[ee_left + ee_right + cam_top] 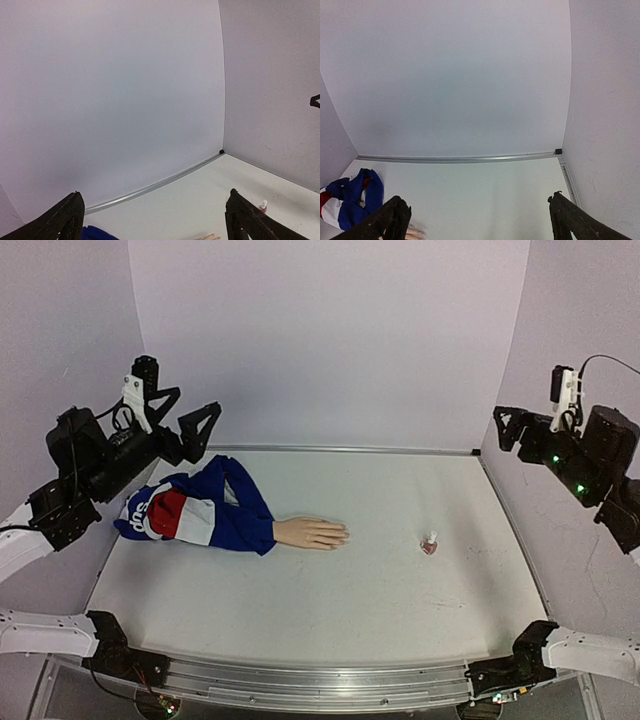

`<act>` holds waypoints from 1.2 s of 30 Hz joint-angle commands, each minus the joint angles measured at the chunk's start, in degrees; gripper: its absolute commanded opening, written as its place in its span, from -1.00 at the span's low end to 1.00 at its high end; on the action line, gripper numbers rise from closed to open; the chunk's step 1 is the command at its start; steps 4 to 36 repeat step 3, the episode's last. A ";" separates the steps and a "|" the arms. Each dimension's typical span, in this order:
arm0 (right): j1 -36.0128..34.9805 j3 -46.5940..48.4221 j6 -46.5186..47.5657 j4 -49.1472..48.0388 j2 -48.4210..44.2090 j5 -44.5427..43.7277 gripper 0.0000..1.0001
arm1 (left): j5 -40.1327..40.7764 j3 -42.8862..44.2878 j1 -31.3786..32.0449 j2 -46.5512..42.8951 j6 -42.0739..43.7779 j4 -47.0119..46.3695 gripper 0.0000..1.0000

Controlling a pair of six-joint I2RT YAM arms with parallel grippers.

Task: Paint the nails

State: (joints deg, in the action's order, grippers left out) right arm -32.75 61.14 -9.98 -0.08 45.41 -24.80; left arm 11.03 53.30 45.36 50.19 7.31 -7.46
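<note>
A pale peach mannequin hand [312, 532] lies on the white table, fingers pointing right, in a blue, red and white sleeve [200, 510]. Its nails [343, 533] are too small to make out. A small pink bottle with a white cap [429, 543] stands to the hand's right. My left gripper [198, 400] is open and empty, raised above the sleeve at the far left. My right gripper [505, 425] is open and empty, raised high at the far right. The left wrist view shows the hand's fingertips [210, 237] and the bottle [262, 205]. The right wrist view shows the sleeve [350, 202].
Pale walls enclose the table on the left, back and right. A metal rail [340, 449] runs along the back edge, and another rail [300, 680] runs along the near edge between the arm bases.
</note>
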 commanded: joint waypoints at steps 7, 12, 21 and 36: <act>0.25 0.56 2.74 1.05 -3.46 1.86 0.96 | 3.56 2.16 -0.10 -2.99 2.34 0.29 0.99; 0.25 0.56 2.74 1.05 -3.46 1.86 0.96 | 3.56 2.16 -0.10 -2.99 2.34 0.29 0.99; 0.25 0.56 2.74 1.05 -3.46 1.86 0.96 | 3.56 2.16 -0.10 -2.99 2.34 0.29 0.99; 0.25 0.56 2.74 1.05 -3.46 1.86 0.96 | 3.56 2.16 -0.10 -2.99 2.34 0.29 0.99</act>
